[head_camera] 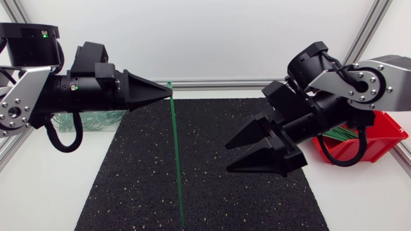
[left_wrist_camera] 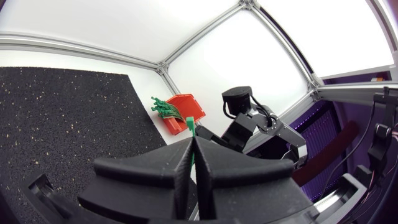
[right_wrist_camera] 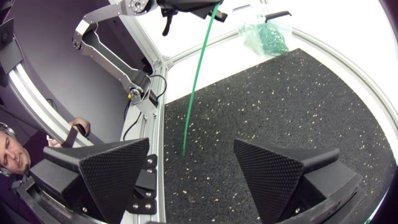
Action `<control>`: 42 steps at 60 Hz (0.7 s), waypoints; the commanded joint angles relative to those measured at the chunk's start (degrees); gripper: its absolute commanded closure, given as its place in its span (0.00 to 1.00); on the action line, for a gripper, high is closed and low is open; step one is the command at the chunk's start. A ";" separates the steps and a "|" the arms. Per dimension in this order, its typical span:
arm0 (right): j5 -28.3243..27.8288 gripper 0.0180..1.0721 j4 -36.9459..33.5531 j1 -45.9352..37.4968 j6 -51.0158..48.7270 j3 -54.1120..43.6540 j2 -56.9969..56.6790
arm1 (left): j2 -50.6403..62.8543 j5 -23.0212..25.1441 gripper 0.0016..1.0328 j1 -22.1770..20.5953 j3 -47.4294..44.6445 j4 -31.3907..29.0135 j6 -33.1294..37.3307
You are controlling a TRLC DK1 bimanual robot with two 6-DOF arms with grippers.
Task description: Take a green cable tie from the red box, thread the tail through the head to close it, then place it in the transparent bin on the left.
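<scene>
While the left hand [head_camera: 169,92] pinches the hanging green cable tie [head_camera: 176,154], the right hand [head_camera: 227,158] hovers spread nearby.

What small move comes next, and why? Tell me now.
Probably bring the right gripper across to the hanging tail of the cable tie and close on it. The left gripper pinches the tie's upper end; the right gripper stands open beside the tie, apart from it.
</scene>
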 commanded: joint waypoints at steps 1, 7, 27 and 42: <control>1.16 0.04 -4.38 0.74 -6.33 1.94 2.29 | 2.89 2.47 0.96 1.87 2.52 -1.78 -2.78; 6.78 0.04 -4.12 1.62 -8.61 1.59 1.32 | 4.03 4.22 0.96 3.27 3.31 -2.74 -3.66; 34.29 0.04 3.61 9.09 -2.28 1.06 0.18 | 5.17 7.30 0.96 6.00 3.31 -3.53 -2.78; 37.19 0.04 17.94 10.59 -4.66 -2.63 -1.14 | 5.79 8.36 0.96 7.84 2.87 -4.15 -1.55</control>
